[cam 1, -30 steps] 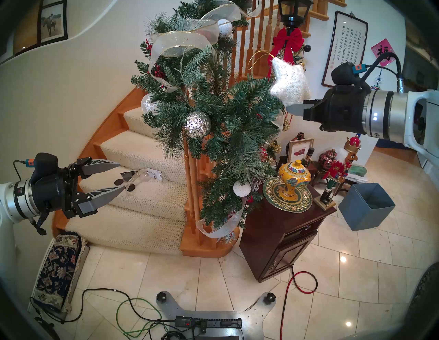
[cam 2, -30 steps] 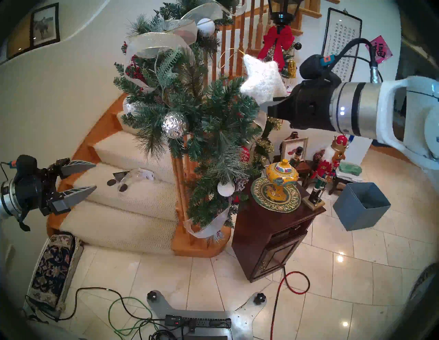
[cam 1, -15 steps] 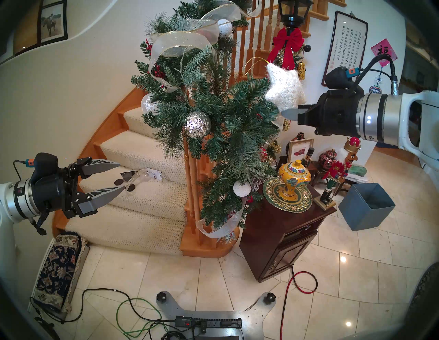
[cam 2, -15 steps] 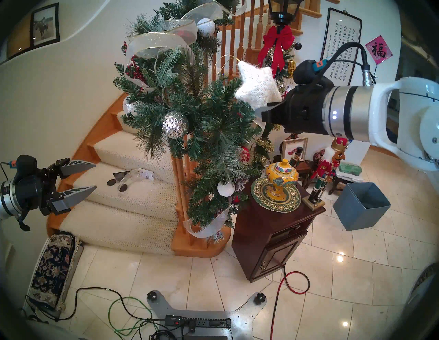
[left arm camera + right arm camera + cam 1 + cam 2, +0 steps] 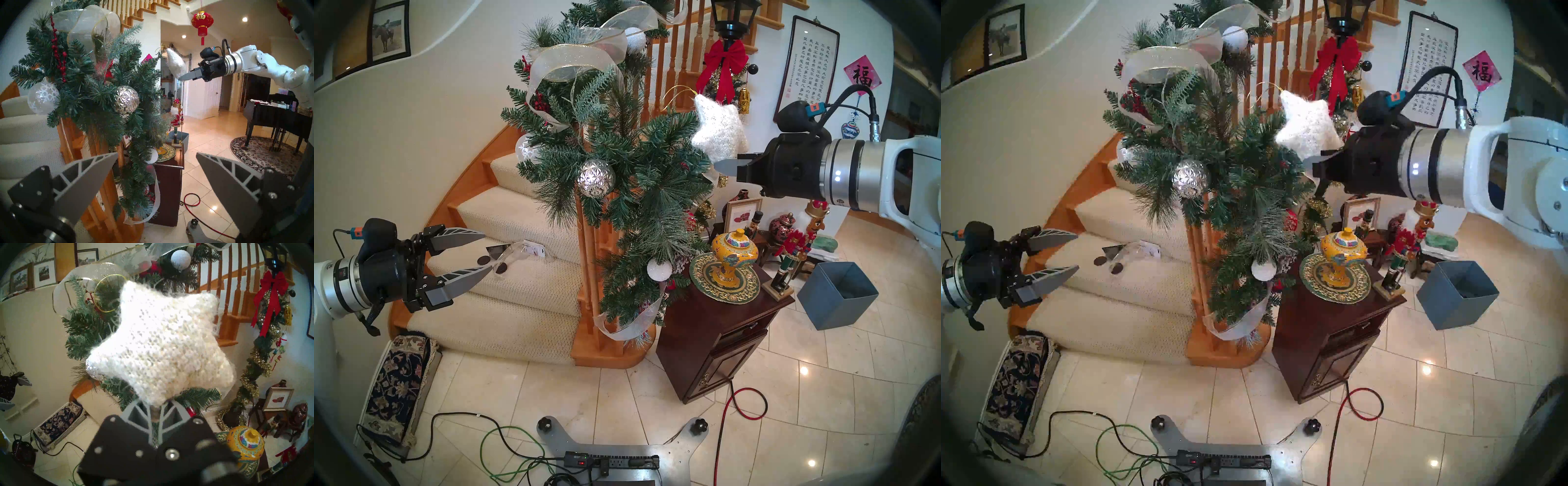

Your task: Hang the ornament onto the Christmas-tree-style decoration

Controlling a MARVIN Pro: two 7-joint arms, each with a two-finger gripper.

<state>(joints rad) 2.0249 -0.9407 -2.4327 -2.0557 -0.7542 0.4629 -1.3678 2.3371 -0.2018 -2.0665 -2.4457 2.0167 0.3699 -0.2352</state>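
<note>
The ornament [image 5: 719, 130], a fuzzy white knitted star [image 5: 161, 344] with a thin gold string loop [image 5: 675, 93], is pinched by one lower point in my right gripper [image 5: 721, 166], which is shut on it. It hangs in the air just right of the upper branches of the green garland [image 5: 619, 163] wound down the stair post, its left point touching or nearly touching the needles. The loop [image 5: 105, 293] stands up free, in front of the branches. My left gripper [image 5: 482, 251] stays low at the left over the carpeted steps, open and empty, away from the garland [image 5: 95, 95].
A faceted silver ball [image 5: 596, 178] and small white balls [image 5: 659, 269] hang in the garland. A dark wooden cabinet [image 5: 721, 339] with a yellow jar [image 5: 733, 258] and a nutcracker [image 5: 795, 244] stands below the right arm. A grey box [image 5: 836, 295] sits on the tiled floor.
My right gripper carried the star slightly leftward and down, close beside the garland's upper right branches, where it already was. The left arm stayed still.
</note>
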